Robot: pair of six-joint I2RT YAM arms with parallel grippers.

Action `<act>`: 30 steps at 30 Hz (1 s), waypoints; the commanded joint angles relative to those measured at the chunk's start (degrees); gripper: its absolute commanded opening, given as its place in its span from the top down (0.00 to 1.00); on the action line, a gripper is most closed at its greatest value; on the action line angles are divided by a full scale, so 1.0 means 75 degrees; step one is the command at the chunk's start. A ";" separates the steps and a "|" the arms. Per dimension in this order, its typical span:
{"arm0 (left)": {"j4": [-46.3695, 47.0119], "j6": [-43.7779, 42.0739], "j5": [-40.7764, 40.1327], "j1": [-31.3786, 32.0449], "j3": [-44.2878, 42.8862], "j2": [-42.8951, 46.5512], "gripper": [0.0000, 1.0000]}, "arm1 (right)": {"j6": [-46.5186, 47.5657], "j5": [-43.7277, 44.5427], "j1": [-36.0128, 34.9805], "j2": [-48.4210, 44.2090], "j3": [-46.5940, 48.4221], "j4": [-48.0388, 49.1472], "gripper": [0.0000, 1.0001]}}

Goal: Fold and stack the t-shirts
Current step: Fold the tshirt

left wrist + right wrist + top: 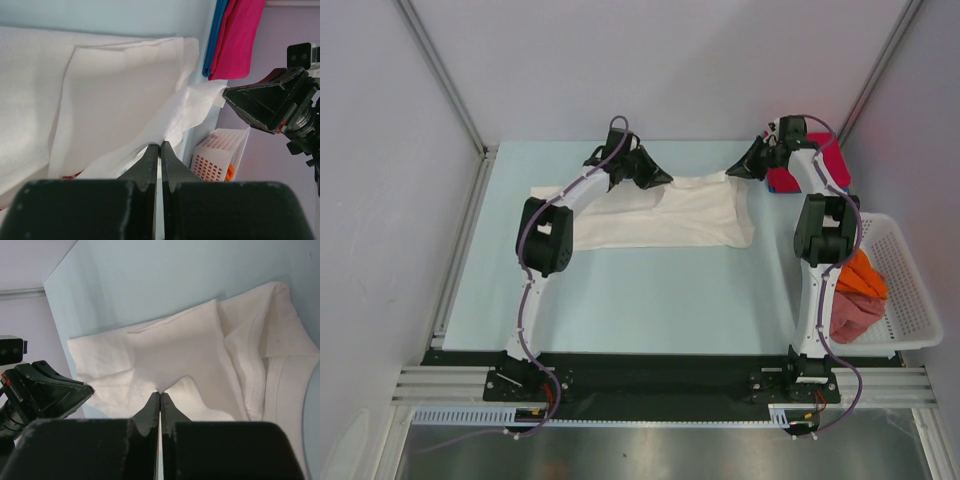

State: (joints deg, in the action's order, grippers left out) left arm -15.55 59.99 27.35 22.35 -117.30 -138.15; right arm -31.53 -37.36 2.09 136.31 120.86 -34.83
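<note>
Right now the white t-shirt (670, 215) lies spread on the table (620, 300), partly doubled over itself. I judge it to be mid-fold. Its far edge is caught at two spots. The left gripper (160, 144) has its jaws pressed together on a thin ridge of white cloth. The right gripper (160, 394) pinches the same edge a little way along, its jaws also clamped on fabric. Between the two pairs of jaws the edge is lifted off the table. Ahead of them the body rests in soft, creased layers with a flat panel folded on top. A sliver of red shows from underneath, beside the left jaws.

My read of the next move: both arms carry the pinched edge over the body together, kept level so the fold doesn't skew.

Just beyond the right jaws sit the folded red and blue tees (232, 35). Further out, the white basket (910, 250) holds an orange tee (865, 272) and a pinkish-red tee (855, 318).
</note>
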 commanded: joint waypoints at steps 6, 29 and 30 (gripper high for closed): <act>0.0058 -0.0298 0.0500 0.0055 0.1130 0.1075 0.97 | -0.0050 -0.0268 0.0003 -0.1228 -0.1356 -0.0126 1.00; 0.0152 -0.0557 0.0864 0.0454 0.2257 0.1849 0.95 | 0.0290 -0.0339 0.0214 -0.2530 -0.3294 -0.0196 1.00; 0.0152 -0.0545 0.0876 0.0442 0.2210 0.1849 0.95 | 0.0290 -0.0327 0.0214 -0.2553 -0.3375 -0.0173 1.00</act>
State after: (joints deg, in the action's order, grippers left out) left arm -15.51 57.34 33.23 26.17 -99.94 -128.38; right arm -30.35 -38.46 3.42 120.09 96.38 -36.14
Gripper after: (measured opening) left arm 0.047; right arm 0.010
